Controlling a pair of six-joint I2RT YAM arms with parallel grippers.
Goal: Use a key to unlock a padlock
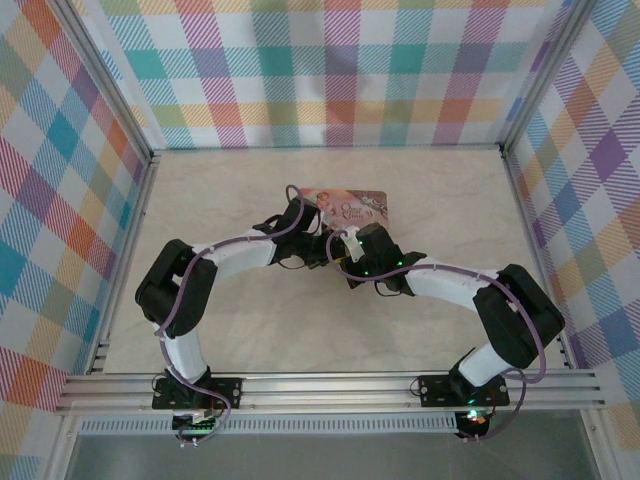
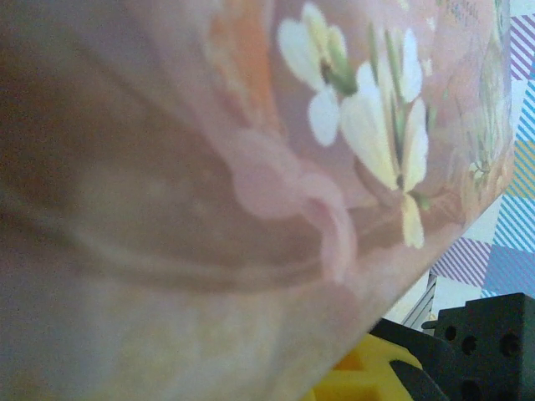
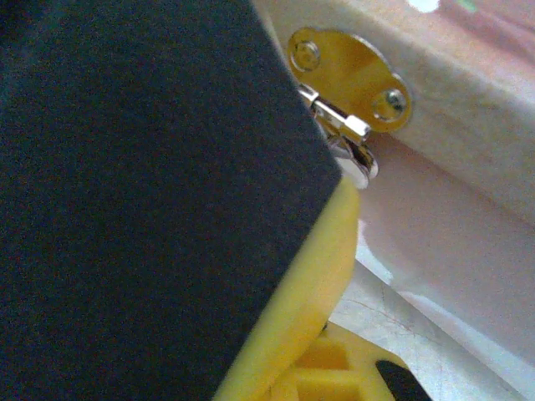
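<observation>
Where both arms meet at the pink tin [image 1: 360, 205] mid-table, the left gripper [image 1: 300, 218] is closed at its near side. The right gripper [image 1: 348, 240], fingers together, sits by the gold hasp [image 3: 351, 79], where a silver metal piece [image 3: 343, 124] shows; lock or key, I cannot tell.

A pale, marble-patterned surface [image 1: 250, 330] carries one thing directly: a pink, flower-printed tin box [image 1: 352, 206]. The tin sits near the middle of the surface, close against both sets of jaws and mostly on their far side. Beside the right jaws the tin's side wall comes down to the surface, which shows a faint sheen there. The surface is bare on the near side of the jaws.
</observation>
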